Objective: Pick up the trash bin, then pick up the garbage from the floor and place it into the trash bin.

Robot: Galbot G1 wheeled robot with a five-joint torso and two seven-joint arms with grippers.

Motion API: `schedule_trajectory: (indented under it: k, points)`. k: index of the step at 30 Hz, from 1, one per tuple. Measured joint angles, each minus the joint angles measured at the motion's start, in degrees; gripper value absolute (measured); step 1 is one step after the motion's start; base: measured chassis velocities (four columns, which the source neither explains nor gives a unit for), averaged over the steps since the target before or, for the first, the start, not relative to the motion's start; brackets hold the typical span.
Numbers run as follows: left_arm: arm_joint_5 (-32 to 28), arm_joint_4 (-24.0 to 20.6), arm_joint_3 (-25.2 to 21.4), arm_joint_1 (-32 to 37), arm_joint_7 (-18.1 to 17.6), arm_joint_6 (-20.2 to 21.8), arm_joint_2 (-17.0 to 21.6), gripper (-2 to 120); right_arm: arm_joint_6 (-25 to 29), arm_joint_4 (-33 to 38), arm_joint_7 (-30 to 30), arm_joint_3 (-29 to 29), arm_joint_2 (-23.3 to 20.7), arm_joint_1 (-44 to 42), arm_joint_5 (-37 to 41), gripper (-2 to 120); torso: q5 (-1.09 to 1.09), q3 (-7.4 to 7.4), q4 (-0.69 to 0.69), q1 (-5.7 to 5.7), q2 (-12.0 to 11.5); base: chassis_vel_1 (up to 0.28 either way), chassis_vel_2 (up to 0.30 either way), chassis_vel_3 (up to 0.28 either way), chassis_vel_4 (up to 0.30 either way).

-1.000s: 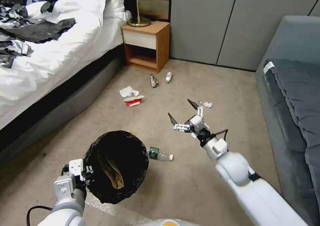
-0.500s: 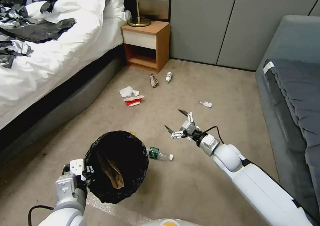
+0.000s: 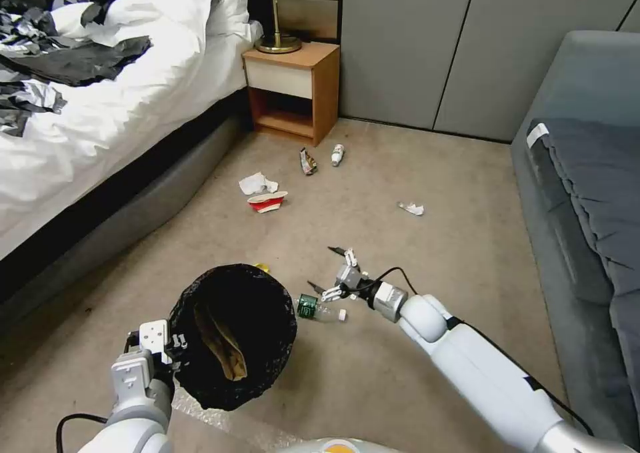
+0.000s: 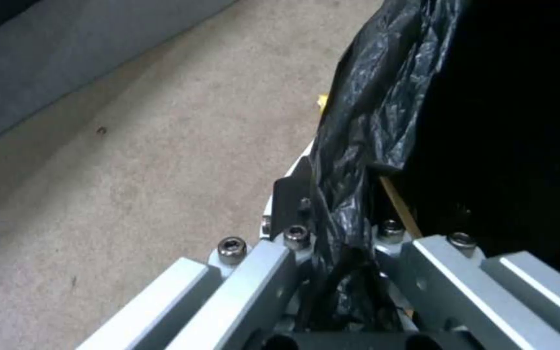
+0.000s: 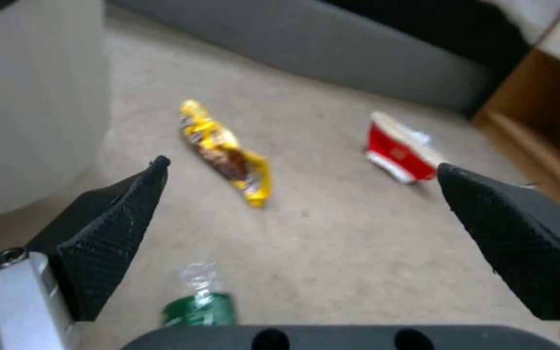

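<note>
Head view looks down across the carpet (image 3: pixel 413 166); both wrist views sit close above that same carpet.

Two bottles (image 3: pixel 320 309) (image 3: pixel 338 154), two tissues (image 3: pixel 257 183) (image 3: pixel 412 208), one carton (image 3: pixel 267 202), one bin (image 3: pixel 232 333).

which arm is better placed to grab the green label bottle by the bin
Right. The right gripper hangs open just above the green-label bottle. The left gripper is shut on the trash bin rim, so it is occupied.

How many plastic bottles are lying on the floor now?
2. One green-label bottle lies beside the trash bin, just under the open right hand. One small bottle lies near the nightstand. Others may be hidden.
</note>
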Motion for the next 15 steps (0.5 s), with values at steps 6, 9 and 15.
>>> schedule_trajectory:
  k: [6, 9, 15]
  points:
    - [0.1, 0.2, 0.0, -0.1, 0.0, 0.0, -0.1, 1, 1.4, -4.1, -0.8, -1.1, 1.5, 0.3, -1.4, 100, 0.00, 0.00, 0.00, 0.00, 0.0, 0.000, 0.000, 0.000, 0.000]
    - [0.2, 0.3, 0.2, -0.1, 0.0, 0.0, -0.1, 1, 2.2, -7.7, -1.3, -1.2, 2.6, 0.7, -2.8, 100, 0.01, 0.00, 0.00, 0.00, 0.0, 0.000, 0.000, 0.000, 0.000]
    - [0.3, 0.3, 0.2, -0.1, 0.0, 0.0, -0.1, 1, 3.1, -12.9, -1.5, -0.6, 4.4, 1.6, -5.1, 100, 0.01, 0.00, 0.00, 0.00, 0.0, 0.000, 0.000, 0.000, 0.000]
